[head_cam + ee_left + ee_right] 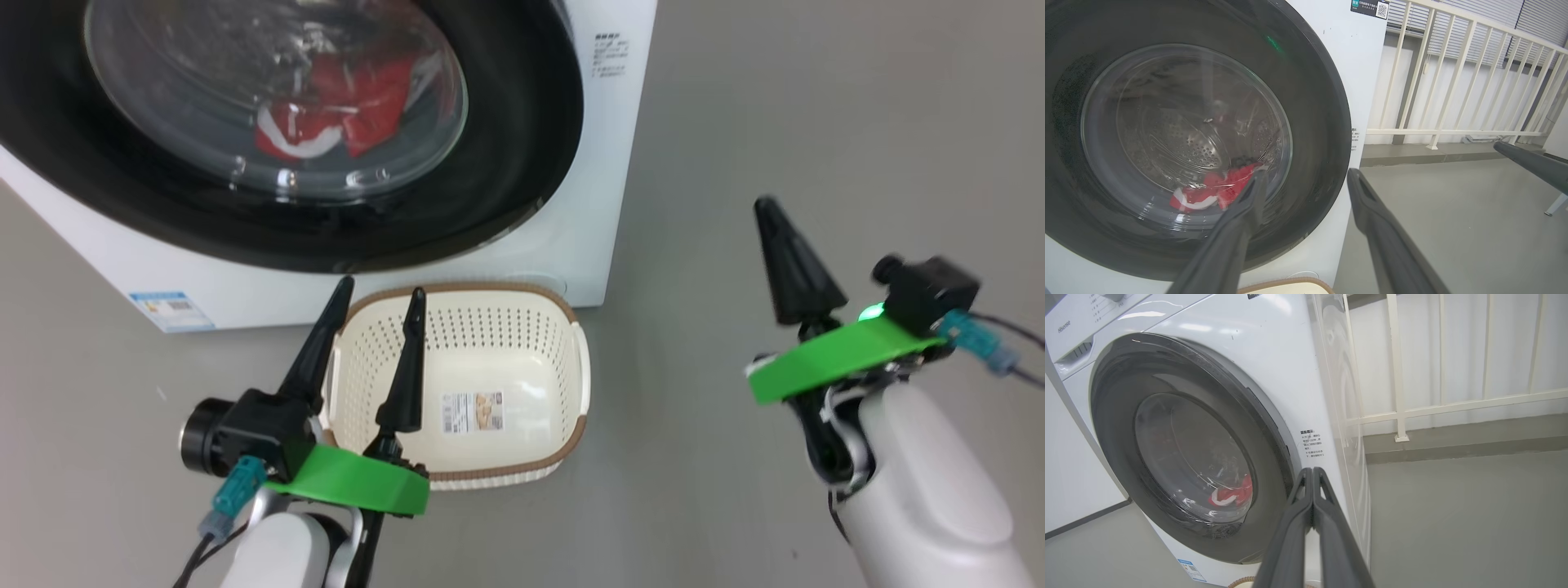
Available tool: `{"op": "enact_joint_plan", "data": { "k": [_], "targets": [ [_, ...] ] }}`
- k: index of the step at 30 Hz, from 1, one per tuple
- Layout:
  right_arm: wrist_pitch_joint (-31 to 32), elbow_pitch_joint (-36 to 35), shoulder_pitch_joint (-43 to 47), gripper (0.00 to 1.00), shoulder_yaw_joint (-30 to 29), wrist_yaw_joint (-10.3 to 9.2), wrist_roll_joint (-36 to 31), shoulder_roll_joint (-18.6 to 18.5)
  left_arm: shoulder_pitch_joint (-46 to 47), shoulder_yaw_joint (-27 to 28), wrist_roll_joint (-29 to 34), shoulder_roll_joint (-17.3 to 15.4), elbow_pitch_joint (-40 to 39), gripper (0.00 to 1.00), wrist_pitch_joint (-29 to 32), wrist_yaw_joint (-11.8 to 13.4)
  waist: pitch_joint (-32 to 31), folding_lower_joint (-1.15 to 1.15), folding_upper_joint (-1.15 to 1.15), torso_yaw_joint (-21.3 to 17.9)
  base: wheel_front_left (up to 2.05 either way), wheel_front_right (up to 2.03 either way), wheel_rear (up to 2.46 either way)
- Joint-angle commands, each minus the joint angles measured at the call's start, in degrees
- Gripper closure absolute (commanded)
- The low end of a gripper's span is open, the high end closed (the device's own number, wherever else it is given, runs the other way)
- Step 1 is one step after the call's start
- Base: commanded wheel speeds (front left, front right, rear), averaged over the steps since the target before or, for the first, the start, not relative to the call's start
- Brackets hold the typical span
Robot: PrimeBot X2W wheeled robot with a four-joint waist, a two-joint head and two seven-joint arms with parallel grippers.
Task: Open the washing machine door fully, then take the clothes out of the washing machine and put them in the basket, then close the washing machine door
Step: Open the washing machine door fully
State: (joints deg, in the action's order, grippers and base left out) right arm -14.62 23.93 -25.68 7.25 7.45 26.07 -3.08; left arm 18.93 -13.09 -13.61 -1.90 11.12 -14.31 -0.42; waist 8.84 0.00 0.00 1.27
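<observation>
The washing machine door (522,122) is shut in the head view, with the red clothes (359,106) behind its glass. The basket (490,292) stands on the floor just in front of the washing machine (608,204). The left gripper (384,286) hangs spread and empty over the basket. The right gripper (767,206) is pinched together on nothing, off to the machine's right.

The left wrist view faces the glass squarely, with the fingers apart.

The right wrist view shows the closed tips near the door's right rim. It is probably best to hook that edge, pull outward, then swing the door wide without knocking the basket.
</observation>
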Motion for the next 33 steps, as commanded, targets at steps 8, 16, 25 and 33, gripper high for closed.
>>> {"op": "enact_joint_plan", "data": {
  "k": [8,16,25,33],
  "targets": [
    [-0.4,-2.2,-7.4,1.0,0.4,0.03,14.1,0.2,3.6,0.3,1.2,-1.0,-3.7,0.0,-0.7,0.6,6.1,0.0,0.0,2.6,0.0,0.0,0.0],
    [-0.1,-1.6,-11.9,1.0,2.2,0.03,25.7,0.1,4.8,-0.4,0.9,-1.0,-5.1,0.0,-0.7,-0.2,8.9,0.0,0.0,3.9,0.0,0.0,0.0],
    [8.8,-4.3,-19.4,1.0,3.6,0.03,44.7,-4.0,7.0,-0.2,1.5,-1.0,-7.0,0.0,-0.7,-0.8,14.4,0.0,0.0,5.2,0.0,0.0,0.0],
    [16.9,-2.8,-26.1,1.0,3.6,0.03,54.6,-6.3,8.9,-0.3,1.3,-1.0,-8.4,0.0,-0.7,-0.8,19.1,0.0,0.0,6.3,0.0,0.0,0.0]
  ]
}}
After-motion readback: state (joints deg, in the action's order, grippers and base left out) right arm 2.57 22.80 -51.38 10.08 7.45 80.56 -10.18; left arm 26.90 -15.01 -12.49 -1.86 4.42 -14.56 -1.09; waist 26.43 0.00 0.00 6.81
